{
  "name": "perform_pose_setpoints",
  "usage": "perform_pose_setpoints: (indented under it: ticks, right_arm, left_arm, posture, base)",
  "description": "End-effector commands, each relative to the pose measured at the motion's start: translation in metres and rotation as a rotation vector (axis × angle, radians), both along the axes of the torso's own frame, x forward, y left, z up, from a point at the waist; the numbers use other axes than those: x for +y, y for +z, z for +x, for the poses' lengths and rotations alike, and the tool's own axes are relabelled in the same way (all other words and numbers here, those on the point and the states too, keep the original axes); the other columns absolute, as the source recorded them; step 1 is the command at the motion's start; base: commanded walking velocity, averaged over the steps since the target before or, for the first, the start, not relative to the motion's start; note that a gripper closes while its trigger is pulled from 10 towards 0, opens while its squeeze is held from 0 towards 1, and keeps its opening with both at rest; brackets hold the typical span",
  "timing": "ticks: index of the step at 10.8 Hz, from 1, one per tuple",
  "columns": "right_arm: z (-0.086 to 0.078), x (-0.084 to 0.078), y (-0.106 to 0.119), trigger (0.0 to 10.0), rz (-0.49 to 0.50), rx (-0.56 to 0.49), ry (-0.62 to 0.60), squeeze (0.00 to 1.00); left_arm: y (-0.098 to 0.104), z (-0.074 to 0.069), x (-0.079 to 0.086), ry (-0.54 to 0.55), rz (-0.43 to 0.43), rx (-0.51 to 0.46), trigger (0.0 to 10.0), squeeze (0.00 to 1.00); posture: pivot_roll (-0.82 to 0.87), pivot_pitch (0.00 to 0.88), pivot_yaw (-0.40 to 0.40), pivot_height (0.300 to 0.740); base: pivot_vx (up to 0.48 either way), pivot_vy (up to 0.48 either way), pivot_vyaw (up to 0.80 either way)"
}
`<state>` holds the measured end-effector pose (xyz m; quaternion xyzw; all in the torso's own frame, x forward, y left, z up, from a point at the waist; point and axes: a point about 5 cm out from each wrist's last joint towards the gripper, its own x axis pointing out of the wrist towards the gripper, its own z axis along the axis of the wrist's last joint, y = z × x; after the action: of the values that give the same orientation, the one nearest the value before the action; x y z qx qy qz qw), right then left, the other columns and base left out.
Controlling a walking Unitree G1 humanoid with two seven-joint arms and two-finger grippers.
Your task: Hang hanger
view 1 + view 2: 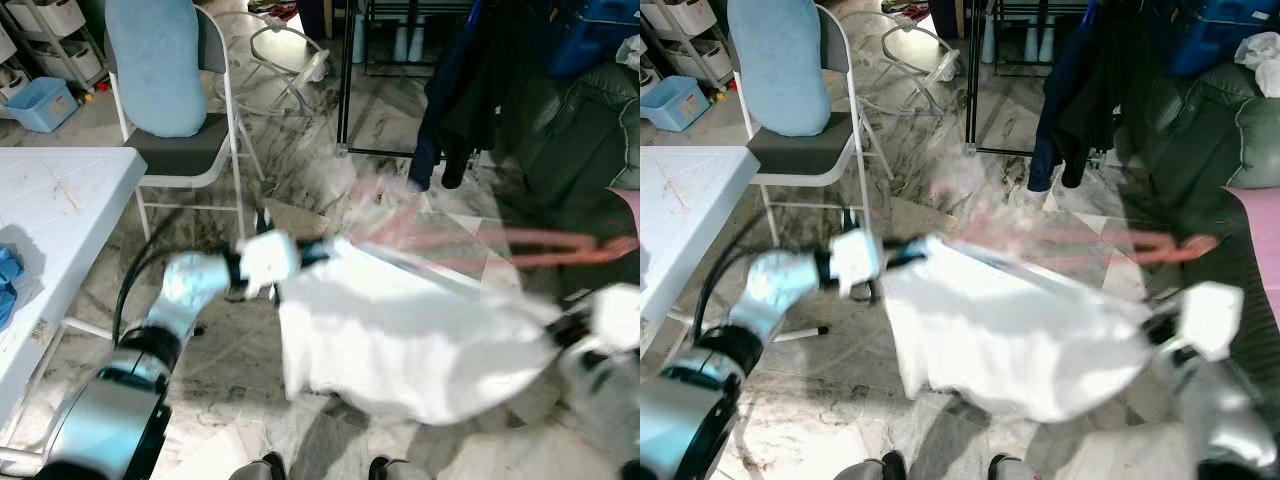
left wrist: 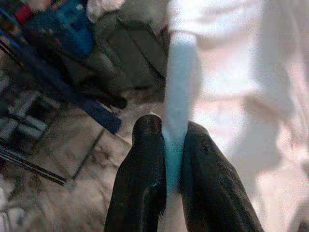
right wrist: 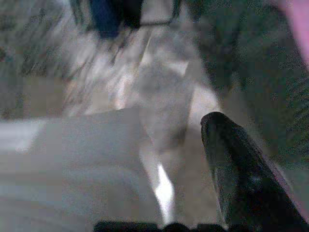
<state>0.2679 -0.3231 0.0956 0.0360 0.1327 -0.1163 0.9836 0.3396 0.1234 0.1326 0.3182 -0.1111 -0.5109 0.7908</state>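
Observation:
A white garment (image 1: 400,340) hangs spread between my two arms over the floor, blurred by motion. A pink hanger (image 1: 560,245) runs along its top edge, its right end reaching toward the sofa. My left gripper (image 1: 300,255) is at the garment's left end. In the left wrist view it (image 2: 173,140) is shut on a light-blue hanger bar. My right gripper (image 1: 570,325) is at the garment's lower right end, with white cloth (image 3: 87,159) beside it in the right wrist view.
A black clothes rack (image 1: 345,80) with dark clothes (image 1: 460,90) stands ahead. A dark sofa (image 1: 580,130) is on the right. A folding chair (image 1: 180,150) with a blue cushion and a white table (image 1: 50,200) are on the left. A blue bin (image 1: 40,105) sits behind the table.

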Motion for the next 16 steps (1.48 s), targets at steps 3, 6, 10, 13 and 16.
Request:
perform_pose_setpoints:
  ticks: [3,6,10,13,16]
  right_arm:
    - [0.006,-0.025,0.05,0.0,-0.054,-0.138,-0.144,0.0]
    - [0.016,-0.027,0.074,0.0,-0.097,-0.19,-0.156,0.0]
    - [0.031,-0.017,0.096,0.0,-0.116,-0.235,-0.093,0.0]
    - [0.03,0.002,0.101,0.0,-0.124,-0.256,-0.023,0.0]
    - [0.032,0.031,0.109,0.0,-0.114,-0.292,0.06,0.0]
  left_arm:
    - [-0.023,-0.008,0.021,0.092,0.006,0.09,0.0,0.0]
    - [-0.047,-0.021,0.03,0.09,0.072,0.172,0.0,0.0]
    - [-0.068,-0.025,0.033,0.161,0.218,0.196,0.0,0.0]
    - [-0.074,-0.01,0.037,0.444,0.255,0.15,0.0,0.0]
    - [-0.088,-0.01,0.048,0.622,0.325,0.169,0.0,0.0]
  posture:
    - [-0.29,0.165,0.073,0.74]
    - [-0.29,0.166,0.074,0.74]
    - [-0.3,0.162,0.077,0.74]
    - [-0.31,0.163,0.076,0.74]
    - [-0.31,0.163,0.081,0.74]
  base:
    - [0.0,0.0,0.0]
    - [0.0,0.0,0.0]
    - [0.0,0.0,0.0]
    - [0.0,0.0,0.0]
    - [0.0,0.0,0.0]
